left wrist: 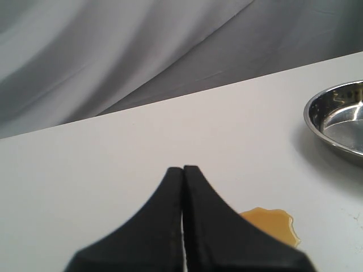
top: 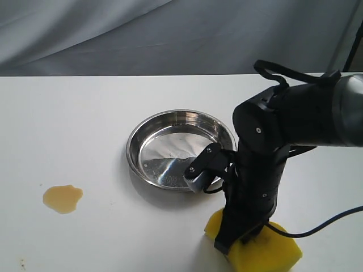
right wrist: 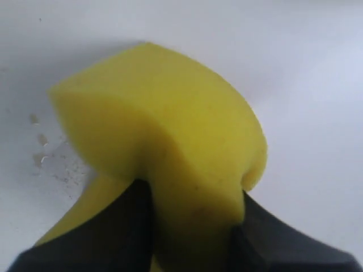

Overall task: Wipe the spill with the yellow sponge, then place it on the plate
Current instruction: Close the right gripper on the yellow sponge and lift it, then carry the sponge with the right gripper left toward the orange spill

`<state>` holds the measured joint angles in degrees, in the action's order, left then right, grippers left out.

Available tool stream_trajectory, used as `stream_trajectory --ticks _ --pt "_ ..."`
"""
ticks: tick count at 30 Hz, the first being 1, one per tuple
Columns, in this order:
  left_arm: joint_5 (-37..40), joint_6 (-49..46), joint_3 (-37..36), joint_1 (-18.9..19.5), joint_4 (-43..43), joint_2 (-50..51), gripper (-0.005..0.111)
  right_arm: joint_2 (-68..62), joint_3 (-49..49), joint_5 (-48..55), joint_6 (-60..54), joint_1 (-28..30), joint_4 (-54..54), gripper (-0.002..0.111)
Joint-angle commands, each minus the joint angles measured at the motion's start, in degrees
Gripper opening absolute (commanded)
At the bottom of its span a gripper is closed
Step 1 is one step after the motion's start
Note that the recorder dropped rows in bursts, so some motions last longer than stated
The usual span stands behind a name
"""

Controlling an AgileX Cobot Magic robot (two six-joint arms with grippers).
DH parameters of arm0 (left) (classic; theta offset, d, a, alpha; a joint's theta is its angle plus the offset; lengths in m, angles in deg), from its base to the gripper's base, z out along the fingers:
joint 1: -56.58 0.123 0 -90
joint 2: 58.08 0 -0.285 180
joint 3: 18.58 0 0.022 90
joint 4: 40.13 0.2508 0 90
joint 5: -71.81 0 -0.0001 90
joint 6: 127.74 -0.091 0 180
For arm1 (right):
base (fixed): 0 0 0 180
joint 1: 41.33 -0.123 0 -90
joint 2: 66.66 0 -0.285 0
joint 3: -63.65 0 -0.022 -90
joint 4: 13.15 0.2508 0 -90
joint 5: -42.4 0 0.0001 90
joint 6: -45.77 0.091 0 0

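Observation:
The yellow sponge (top: pixel 266 252) lies on the white table near its front edge, right of centre, and fills the right wrist view (right wrist: pixel 170 124). My right gripper (top: pixel 241 241) comes down on it from above, its two black fingers squeezing the foam between them (right wrist: pixel 193 209). The amber-brown spill (top: pixel 62 198) sits far off at the front left, also seen beside my left gripper's fingers (left wrist: pixel 272 224). The steel plate (top: pixel 136 144) stands mid-table, empty, just behind the sponge. My left gripper (left wrist: pixel 183 170) is shut with nothing in it, above the table near the spill; the exterior view does not show it.
A grey cloth backdrop (top: pixel 170 34) hangs behind the table's far edge. A black cable (top: pixel 334 221) trails from the right arm over the table at the right. Small specks (right wrist: pixel 42 147) mark the table next to the sponge.

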<state>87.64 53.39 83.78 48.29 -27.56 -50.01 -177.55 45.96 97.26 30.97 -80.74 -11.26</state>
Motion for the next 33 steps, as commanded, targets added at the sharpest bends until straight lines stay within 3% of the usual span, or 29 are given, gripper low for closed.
stream_trajectory --ticks 1,7,11,17,24,33 --pt "-0.6 0.3 0.4 -0.3 -0.1 -0.3 0.0 -2.1 -1.2 0.2 -3.0 -0.1 5.9 0.0" --pt "-0.6 0.3 0.4 -0.3 -0.1 -0.3 0.0 -5.5 -1.1 -0.3 -17.0 -2.1 21.5 0.0" --pt "-0.6 0.3 0.4 -0.3 -0.1 -0.3 0.0 -6.4 -0.8 -5.0 -20.6 -5.9 24.3 0.0" --pt "-0.6 0.3 0.4 -0.3 -0.1 -0.3 0.0 -6.4 -0.8 -18.1 -20.7 -8.7 22.1 0.0" --pt "-0.6 0.3 0.4 -0.3 -0.1 -0.3 0.0 0.0 -0.8 -20.0 -20.3 -8.6 8.3 0.0" --pt "-0.6 0.3 0.4 -0.3 -0.1 -0.3 0.0 10.3 -0.8 -19.0 -19.1 -8.6 1.5 0.0"
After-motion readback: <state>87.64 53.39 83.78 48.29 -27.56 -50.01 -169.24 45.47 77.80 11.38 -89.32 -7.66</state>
